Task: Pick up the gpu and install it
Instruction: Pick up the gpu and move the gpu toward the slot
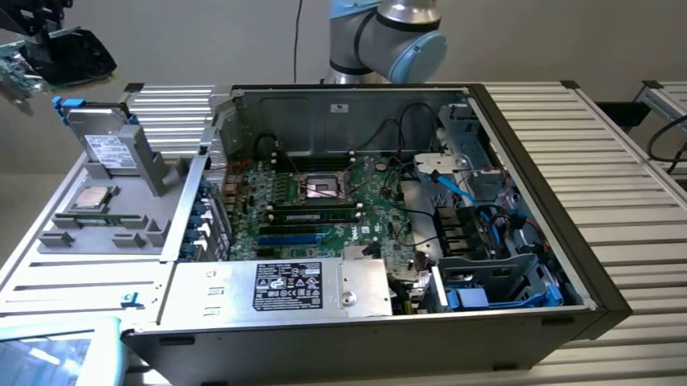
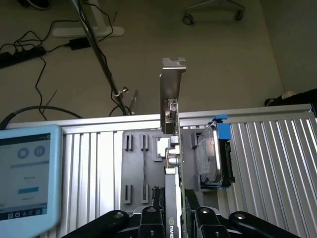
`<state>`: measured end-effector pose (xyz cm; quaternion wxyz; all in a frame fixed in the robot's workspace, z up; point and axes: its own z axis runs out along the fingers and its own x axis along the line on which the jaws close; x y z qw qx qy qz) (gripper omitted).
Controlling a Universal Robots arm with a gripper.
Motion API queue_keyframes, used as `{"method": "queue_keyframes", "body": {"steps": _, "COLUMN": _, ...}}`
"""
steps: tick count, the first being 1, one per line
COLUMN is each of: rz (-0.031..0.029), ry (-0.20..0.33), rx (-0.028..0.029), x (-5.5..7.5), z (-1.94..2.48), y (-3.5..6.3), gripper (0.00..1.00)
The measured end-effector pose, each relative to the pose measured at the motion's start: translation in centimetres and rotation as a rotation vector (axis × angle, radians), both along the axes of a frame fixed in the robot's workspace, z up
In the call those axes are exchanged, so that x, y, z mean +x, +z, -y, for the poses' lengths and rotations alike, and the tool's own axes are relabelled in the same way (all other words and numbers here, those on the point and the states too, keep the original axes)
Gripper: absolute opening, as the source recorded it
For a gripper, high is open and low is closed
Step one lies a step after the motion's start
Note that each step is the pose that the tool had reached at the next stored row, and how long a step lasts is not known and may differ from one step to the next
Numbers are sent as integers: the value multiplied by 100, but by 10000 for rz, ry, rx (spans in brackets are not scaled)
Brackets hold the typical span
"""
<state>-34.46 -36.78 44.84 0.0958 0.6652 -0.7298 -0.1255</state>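
We see the gripper (image 2: 177, 219) clenched on the gpu (image 2: 173, 148), a thin flat card: green board, black cooler, shiny silver bracket (image 2: 172, 91); ribbed metal table (image 2: 277, 163) beyond.

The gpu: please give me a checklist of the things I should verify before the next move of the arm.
1. The gpu is clamped in the gripper: ok; the wrist view shows it between the fingers.
2. The gpu is clear of the grey tray: ok; it hangs high above the tray in the exterior view.
3. The drive stands in the tray, apart from the gpu: ok.
4. The computer case is open and the motherboard is exposed: ok.
5. The slot for the gpu is free of cables: cannot tell.
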Motion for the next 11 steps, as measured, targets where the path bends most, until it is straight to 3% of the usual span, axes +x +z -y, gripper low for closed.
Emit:
{"method": "queue_keyframes", "body": {"steps": 8, "rz": -29, "ry": 0, "rx": 0, "x": 0, "z": 0, "y": 0, "gripper": 29}}
{"method": "queue_keyframes", "body": {"steps": 11, "rz": -95, "ry": 1, "rx": 1, "x": 1, "z": 0, "y": -1, "gripper": 29}}
